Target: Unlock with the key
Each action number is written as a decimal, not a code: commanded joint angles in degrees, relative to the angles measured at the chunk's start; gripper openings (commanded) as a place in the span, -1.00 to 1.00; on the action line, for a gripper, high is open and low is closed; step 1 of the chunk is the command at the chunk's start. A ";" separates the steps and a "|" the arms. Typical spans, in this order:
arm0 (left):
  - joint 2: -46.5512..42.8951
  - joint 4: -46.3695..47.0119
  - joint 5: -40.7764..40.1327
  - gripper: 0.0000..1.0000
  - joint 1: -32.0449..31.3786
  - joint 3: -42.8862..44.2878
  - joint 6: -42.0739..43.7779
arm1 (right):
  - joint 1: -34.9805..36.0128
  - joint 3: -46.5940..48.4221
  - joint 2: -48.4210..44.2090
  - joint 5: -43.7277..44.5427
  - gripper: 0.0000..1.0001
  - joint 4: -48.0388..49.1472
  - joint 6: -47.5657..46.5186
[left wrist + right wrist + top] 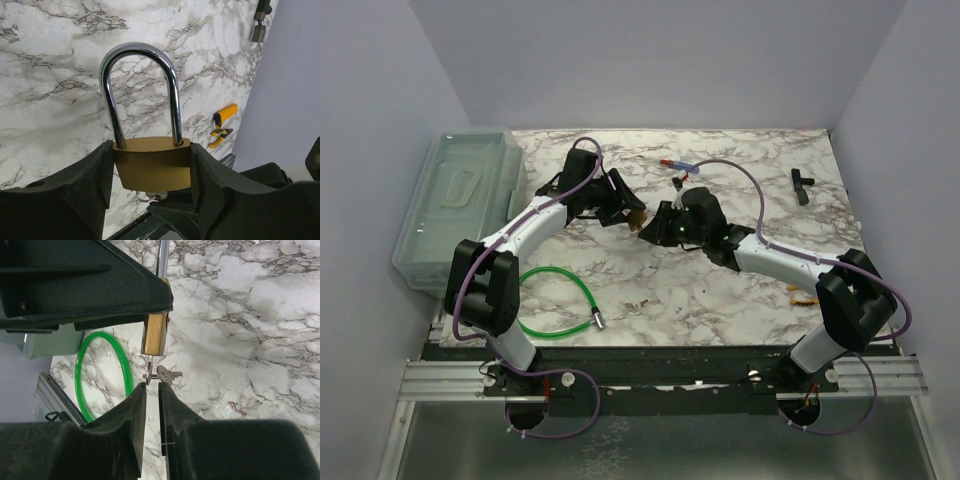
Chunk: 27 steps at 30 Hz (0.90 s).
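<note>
Near the middle of the top view, over the marbled tabletop [720, 300], the left tool [620, 205] and the right tool [665, 225] meet almost tip to tip. The left wrist view shows the left tool [151, 175] clamped on a brass padlock [151, 165], one black finger [95, 175] against each side of the body, with the chrome shackle [140, 90] standing upright above and seated in the body. In the right wrist view the padlock [155, 335] appears edge-on in the upper middle, and the key [150, 371] hangs from its lower end, with a second small silvery key [169, 375] on the same ring lying off to the right. The right tool [152, 390] has its fingers drawn narrow, only a thin gap between them, their tips right at the key ring just below the padlock; whether they actually pinch the key I cannot tell. A green cable [560, 300] loops at the lower left of the tabletop, a clear plastic box [460, 205] sits at the left edge, and small yellow pieces [222, 125] lie toward the right.
</note>
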 commanded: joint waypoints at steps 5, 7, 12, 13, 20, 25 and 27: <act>-2.02 2.86 1.73 -1.00 0.28 0.72 -0.01 | 0.34 2.90 1.96 3.94 -0.72 0.04 -1.09; -2.37 2.86 1.91 -1.00 0.27 0.67 0.21 | 0.29 3.41 2.59 4.60 -0.78 -0.13 -1.38; -2.97 2.94 2.45 -1.00 0.22 0.49 0.53 | 0.27 4.08 3.40 6.86 -0.91 0.20 -1.65; -2.95 3.01 2.67 -1.00 0.27 0.45 0.42 | 0.33 4.17 3.52 7.15 -0.96 0.41 -1.71; -3.59 4.08 3.72 -1.00 0.12 -0.14 0.24 | 0.34 5.00 3.60 8.94 -0.99 1.68 -1.97; -4.05 4.00 2.37 -1.00 0.34 -0.73 0.33 | 0.34 3.59 1.96 8.95 -0.70 1.56 -2.37; -3.78 4.00 2.57 -1.00 0.73 -0.86 -0.02 | 0.27 1.89 0.28 8.93 -0.42 1.83 -2.39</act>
